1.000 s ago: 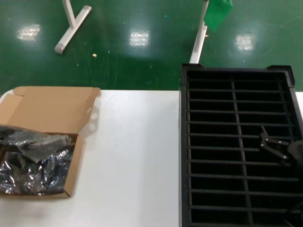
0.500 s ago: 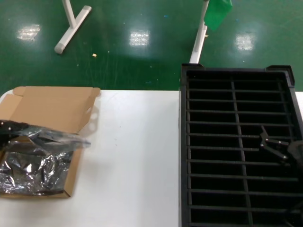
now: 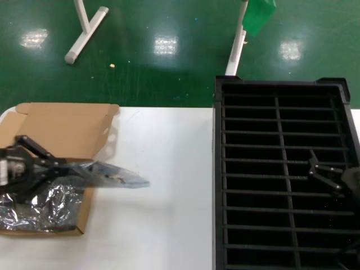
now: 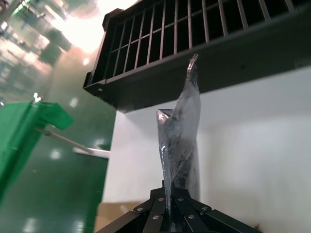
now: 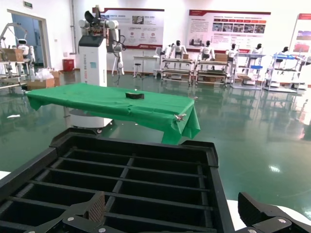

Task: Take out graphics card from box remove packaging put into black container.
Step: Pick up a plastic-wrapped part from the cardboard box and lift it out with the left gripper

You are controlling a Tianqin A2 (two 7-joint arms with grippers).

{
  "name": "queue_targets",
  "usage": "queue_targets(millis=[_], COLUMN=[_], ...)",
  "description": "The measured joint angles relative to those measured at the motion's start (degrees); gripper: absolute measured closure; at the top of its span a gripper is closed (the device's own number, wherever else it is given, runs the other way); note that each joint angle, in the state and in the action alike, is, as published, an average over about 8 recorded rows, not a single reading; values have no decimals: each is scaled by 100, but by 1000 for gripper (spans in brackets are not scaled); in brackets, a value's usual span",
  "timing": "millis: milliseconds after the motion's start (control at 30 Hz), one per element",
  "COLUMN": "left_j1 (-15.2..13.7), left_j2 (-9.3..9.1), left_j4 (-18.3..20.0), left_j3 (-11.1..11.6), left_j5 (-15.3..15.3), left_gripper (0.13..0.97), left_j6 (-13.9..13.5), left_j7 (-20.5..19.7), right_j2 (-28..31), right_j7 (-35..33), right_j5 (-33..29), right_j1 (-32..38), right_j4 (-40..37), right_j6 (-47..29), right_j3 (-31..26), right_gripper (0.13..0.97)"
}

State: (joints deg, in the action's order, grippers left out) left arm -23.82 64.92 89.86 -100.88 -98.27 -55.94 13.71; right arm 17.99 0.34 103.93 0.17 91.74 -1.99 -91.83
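My left gripper (image 3: 63, 167) is pinching one end of the packaging (image 3: 109, 175), which is standing out level from my jaws, over the box (image 3: 62, 132) edge and above the white table (image 3: 163, 214). The left wrist view is showing my jaws closed flat on the bag's (image 4: 179, 145) end, with the rest rising free toward the black container (image 4: 204, 43).

The graphics card itself is not showing plainly; the bag is holding its shape rather than drooping, so I am judging that the card is inside and is stiffening it. More crumpled shiny plastic (image 3: 39, 208) is lying in the box.

Handling, as I am judging it: the load is light but stiff, and the film is slick and thin, so a one-end grip is leaving the card free to slide within the bag or swing. The board is fragile; I am favouring a hold across the bag's flat faces near the card's edge, away from the components.

My right gripper (image 3: 329, 175) is waiting over the black container (image 3: 222, 169), its fingers (image 5: 90, 208) spread wide and holding nothing.

No brand or label is legible on the bag, box or container. Wall posters (image 5: 133, 22) in the right wrist view are carrying writing that I cannot read.
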Motion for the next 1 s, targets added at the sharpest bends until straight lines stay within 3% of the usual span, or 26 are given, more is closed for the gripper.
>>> queue_targets(millis=[133,333,600,800,1000], left_j1=[-481,-1200,-1966,-2385,-2593], left_j2=[-162,-534,-968,-1236,-1416], left_j4=[290,703,1232,1667,2107], left_j3=[-429,-831,-1246,-1421,-1492], left_j5=[457,1199,1800,1955,2006], left_gripper=[955,955,955,955,955], left_j6=[-152,-596,-1335,-1827,-2125], left_j7=[-1080,-2427,-3416,-4098,-4723], right_j2=[0,0,0,0,2], right_j7=[0,0,0,0,0], right_j5=[0,0,0,0,1], right_j1=[0,0,0,0,2], right_j4=[0,0,0,0,-2], right_j6=[0,0,0,0,4], right_j3=[0,0,0,0,-4], right_gripper=[129,129,129,129,129])
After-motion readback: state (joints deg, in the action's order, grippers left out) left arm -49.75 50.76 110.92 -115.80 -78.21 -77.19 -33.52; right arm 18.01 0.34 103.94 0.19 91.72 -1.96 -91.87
